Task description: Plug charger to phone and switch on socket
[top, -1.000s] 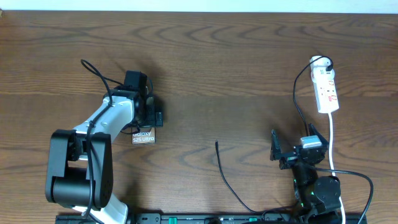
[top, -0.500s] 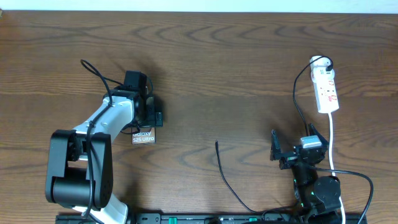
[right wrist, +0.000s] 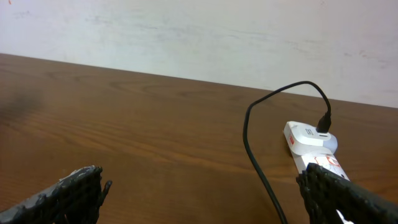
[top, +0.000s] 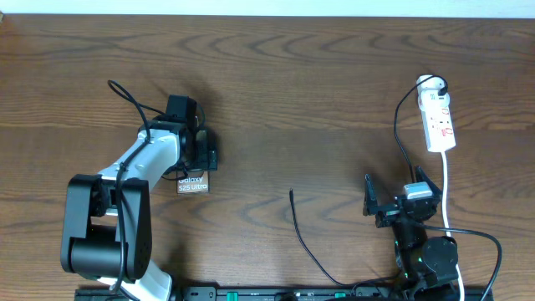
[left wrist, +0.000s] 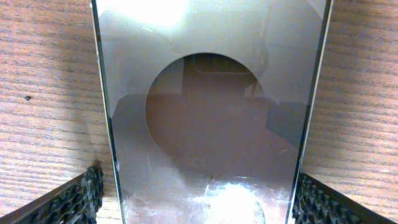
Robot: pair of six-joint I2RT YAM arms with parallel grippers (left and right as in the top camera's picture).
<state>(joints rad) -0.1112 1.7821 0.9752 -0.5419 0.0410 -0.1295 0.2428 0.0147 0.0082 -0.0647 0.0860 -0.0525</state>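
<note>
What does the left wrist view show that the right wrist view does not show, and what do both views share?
Only the left wrist view shows the phone, close up, its glossy face with a round shape filling the frame between the pads of the left gripper. Whether they press it cannot be told. Only the right wrist view shows the socket with a black cord plugged into its end, the pale wall, and the open right gripper. Both show the wooden table and dark pads in the lower corners.
</note>
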